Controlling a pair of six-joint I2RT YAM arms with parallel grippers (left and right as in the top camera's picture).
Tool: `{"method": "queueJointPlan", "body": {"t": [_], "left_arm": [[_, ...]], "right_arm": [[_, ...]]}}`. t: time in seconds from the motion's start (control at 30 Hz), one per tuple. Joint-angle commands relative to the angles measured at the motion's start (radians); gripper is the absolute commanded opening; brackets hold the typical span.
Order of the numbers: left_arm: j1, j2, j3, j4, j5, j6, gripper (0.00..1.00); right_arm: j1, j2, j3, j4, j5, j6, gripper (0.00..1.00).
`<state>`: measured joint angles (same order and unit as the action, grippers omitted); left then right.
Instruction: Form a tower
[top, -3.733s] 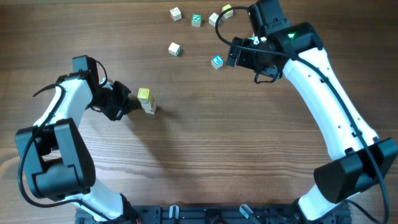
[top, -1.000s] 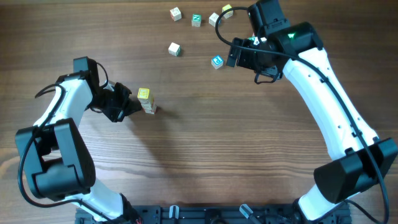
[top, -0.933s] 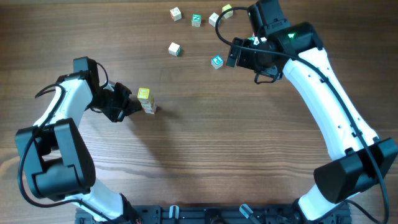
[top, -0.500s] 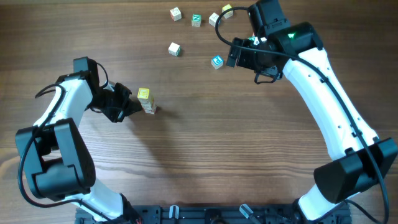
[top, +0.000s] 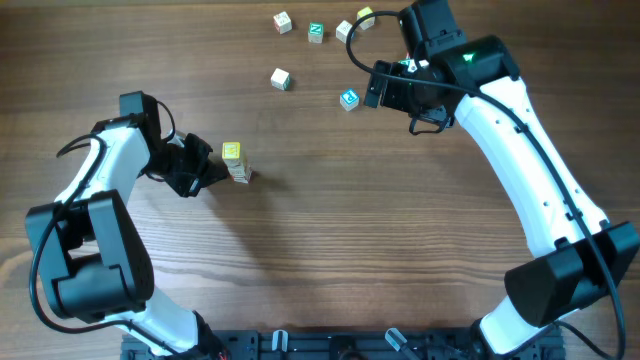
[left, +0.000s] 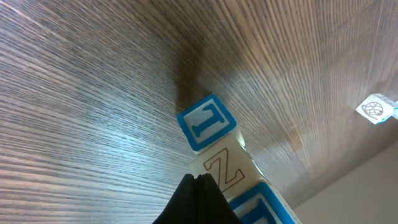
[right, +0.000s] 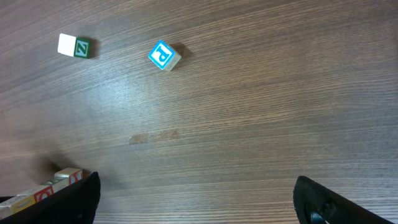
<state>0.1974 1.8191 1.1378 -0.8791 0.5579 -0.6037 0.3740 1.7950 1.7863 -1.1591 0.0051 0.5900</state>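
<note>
Overhead: the tower stands left of the desk's middle, and the left end effector sits just beside its base. The right end effector hangs at the far right, near a loose blue cube.

Left wrist: its fingers are pressed together in front of the stack.

Right wrist: its fingers are spread wide, holding nothing.

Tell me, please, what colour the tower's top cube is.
The top cube is pale yellow, clearest overhead.

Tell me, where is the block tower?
In the overhead view the tower stands left of centre, just beside the left gripper, well away from the loose cubes.
</note>
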Motion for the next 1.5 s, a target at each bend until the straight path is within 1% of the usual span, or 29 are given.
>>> {"method": "queueJointPlan", "body": {"t": [0.0,0.07,0.1,0.17,0.2,0.23,0.27,0.33,0.4,0.43,0.47,0.5,0.53,0.57,0.6,0.63,0.67,0.7,0.73,0.77,0.8,0.87,0.93,1.03,1.1,1.2,1.27,1.33,1.47], "left_arm": [[0.016,0.003,-0.006,0.000,-0.050,0.020,0.04],[0.047,0.003,-0.006,0.004,-0.070,0.020,0.04],[0.069,0.003,-0.006,0.017,-0.077,0.020,0.04],[0.117,0.003,-0.006,0.060,-0.077,0.020,0.04],[0.142,0.003,-0.006,0.077,-0.078,0.021,0.04],[0.164,0.003,-0.006,0.091,-0.085,0.024,0.04],[0.183,0.003,-0.006,0.102,-0.098,0.033,0.04],[0.213,0.003,-0.006,0.109,-0.161,0.058,0.04],[0.242,0.003,-0.006,0.113,-0.261,0.076,0.04],[0.251,0.003,-0.006,0.115,-0.296,0.076,0.17],[0.253,0.003,-0.006,0.119,-0.307,0.076,0.43],[0.253,0.003,-0.006,0.125,-0.322,0.076,0.73],[0.253,0.003,-0.006,0.129,-0.328,0.076,0.89],[0.253,0.003,-0.006,0.128,-0.332,0.076,1.00],[0.253,0.003,-0.006,0.127,-0.337,0.076,1.00],[0.253,0.003,-0.006,0.124,-0.339,0.076,1.00],[0.253,0.003,-0.006,0.125,-0.339,0.076,1.00],[0.253,0.003,-0.006,0.128,-0.339,0.076,1.00],[0.253,0.003,-0.006,0.128,-0.339,0.076,1.00],[0.253,0.003,-0.006,0.128,-0.339,0.076,1.00],[0.253,0.003,-0.006,0.128,-0.340,0.076,1.00],[0.253,0.003,-0.006,0.128,-0.339,0.076,1.00],[0.253,0.003,-0.006,0.128,-0.339,0.076,1.00],[0.253,0.003,-0.006,0.128,-0.339,0.076,1.00],[0.253,0.003,-0.006,0.128,-0.339,0.076,1.00],[0.253,0.003,-0.006,0.128,-0.339,0.076,1.00],[0.253,0.003,-0.006,0.128,-0.339,0.076,1.00],[0.253,0.003,-0.006,0.128,-0.339,0.076,1.00],[0.253,0.003,-0.006,0.128,-0.339,0.076,1.00]], "right_arm": [[-0.002,-0.001,-0.008,-0.002,0.025,0.012,0.99],[-0.002,-0.001,-0.008,-0.006,0.021,0.013,0.99],[-0.002,-0.001,-0.008,-0.012,0.010,0.013,0.85],[-0.001,0.001,-0.032,-0.013,-0.016,0.039,0.48],[-0.001,0.003,-0.082,0.002,-0.020,0.112,0.33],[-0.001,0.005,-0.135,0.023,-0.045,0.158,0.22],[-0.001,0.006,-0.209,0.063,-0.121,0.171,0.04],[-0.001,0.006,-0.327,0.160,-0.316,0.159,0.04],[0.008,0.006,-0.460,0.354,-0.503,0.094,0.04],[0.027,0.006,-0.531,0.489,-0.593,0.045,0.04],[0.041,0.006,-0.556,0.546,-0.618,0.038,0.04],[0.067,0.006,-0.583,0.610,-0.623,0.038,0.04],[0.097,0.006,-0.607,0.677,-0.619,0.037,0.04],[0.134,0.007,-0.629,0.753,-0.613,0.039,0.04],[0.181,0.011,-0.651,0.827,-0.552,0.042,0.04],[0.220,0.016,-0.666,0.853,-0.455,0.044,0.04],[0.249,0.021,-0.673,0.855,-0.384,0.089,0.04],[0.275,0.023,-0.675,0.864,-0.355,0.145,0.04],[0.282,0.023,-0.675,0.876,-0.356,0.148,0.04],[0.284,0.023,-0.677,0.889,-0.355,0.184,0.04],[0.284,0.030,-0.682,0.921,-0.356,0.261,0.04],[0.284,0.072,-0.683,0.988,-0.404,0.356,0.04],[0.284,0.138,-0.682,1.100,-0.534,0.436,0.04],[0.283,0.192,-0.682,1.125,-0.575,0.547,0.04],[0.283,0.204,-0.682,1.124,-0.582,0.594,0.04],[0.283,0.241,-0.683,1.216,-0.612,0.618,0.04],[0.283,0.261,-0.682,1.248,-0.632,0.618,0.04],[0.288,0.297,-0.682,1.324,-0.669,0.622,0.04],[0.308,0.309,-0.682,1.441,-0.668,0.644,0.04]]}}
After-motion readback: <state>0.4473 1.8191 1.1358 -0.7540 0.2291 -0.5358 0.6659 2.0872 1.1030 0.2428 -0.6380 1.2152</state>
